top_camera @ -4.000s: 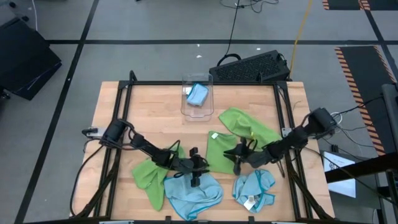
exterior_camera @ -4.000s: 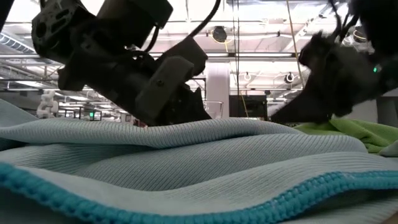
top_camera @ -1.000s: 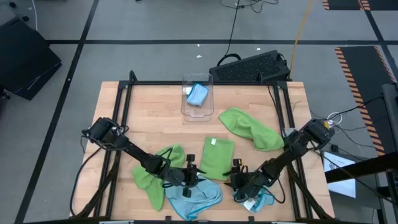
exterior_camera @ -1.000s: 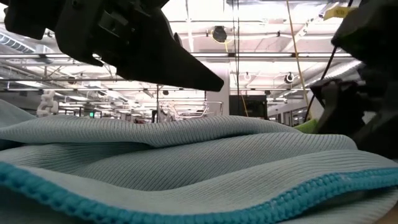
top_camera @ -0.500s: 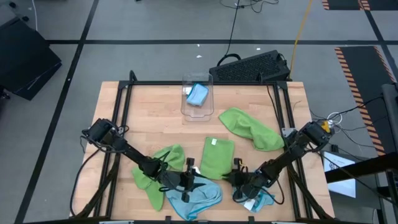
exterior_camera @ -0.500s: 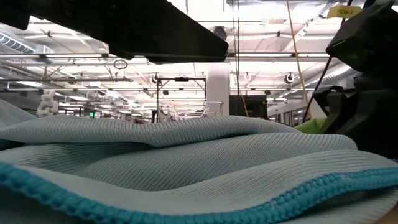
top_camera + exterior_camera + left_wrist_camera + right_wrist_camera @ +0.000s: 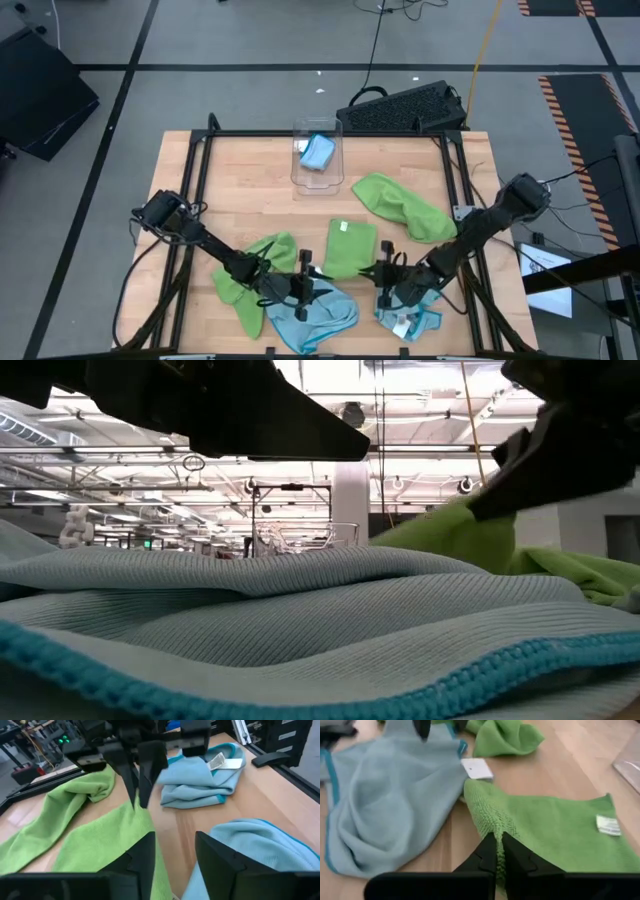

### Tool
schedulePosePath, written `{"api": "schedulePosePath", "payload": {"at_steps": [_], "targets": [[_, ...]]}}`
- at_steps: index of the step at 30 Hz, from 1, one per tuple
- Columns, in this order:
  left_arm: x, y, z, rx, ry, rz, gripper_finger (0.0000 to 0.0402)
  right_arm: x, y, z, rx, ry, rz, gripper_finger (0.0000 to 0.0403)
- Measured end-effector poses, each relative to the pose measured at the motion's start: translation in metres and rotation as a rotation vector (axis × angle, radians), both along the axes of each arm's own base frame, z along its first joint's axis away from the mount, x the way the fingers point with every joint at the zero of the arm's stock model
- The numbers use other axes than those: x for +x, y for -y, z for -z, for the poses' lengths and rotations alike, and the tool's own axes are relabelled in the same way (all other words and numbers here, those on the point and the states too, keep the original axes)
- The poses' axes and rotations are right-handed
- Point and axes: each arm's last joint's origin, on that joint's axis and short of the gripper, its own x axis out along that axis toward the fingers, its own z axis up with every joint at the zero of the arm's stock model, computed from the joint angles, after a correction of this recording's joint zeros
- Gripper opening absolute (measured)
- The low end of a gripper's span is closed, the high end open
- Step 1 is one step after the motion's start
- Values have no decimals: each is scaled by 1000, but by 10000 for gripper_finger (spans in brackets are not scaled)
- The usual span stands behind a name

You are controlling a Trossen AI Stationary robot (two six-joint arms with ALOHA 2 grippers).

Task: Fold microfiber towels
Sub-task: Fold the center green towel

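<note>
Since a second ago the right gripper (image 7: 496,851) has pinched shut on the flat green towel's (image 7: 349,250) nubbly near corner, lifting it. Left gripper (image 7: 309,283) hangs part-open over ribbed blue cloth (image 7: 312,312), holding nothing visible.

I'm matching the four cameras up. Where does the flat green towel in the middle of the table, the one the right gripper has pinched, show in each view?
High view: flat green towel, mid-table, near corner pinched by right gripper.
Low view: lifted green fold, right.
Left wrist view: centre.
Right wrist view: centre-right.
Shared landmark: blue towel.
</note>
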Motion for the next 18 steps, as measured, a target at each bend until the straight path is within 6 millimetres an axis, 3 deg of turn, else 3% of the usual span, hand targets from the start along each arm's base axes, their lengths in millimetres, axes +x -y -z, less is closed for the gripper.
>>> {"api": "schedulePosePath", "payload": {"at_steps": [4, 10, 18], "targets": [[2, -2, 6, 7, -7, -33, 189, -1, 5, -9, 7, 3, 14, 10], [11, -16, 39, -33, -79, -124, 249, -3, 11, -12, 35, -23, 32, 9], [12, -20, 48, 14, -85, -195, 247, -3, 16, -9, 51, -42, 55, 9]]}}
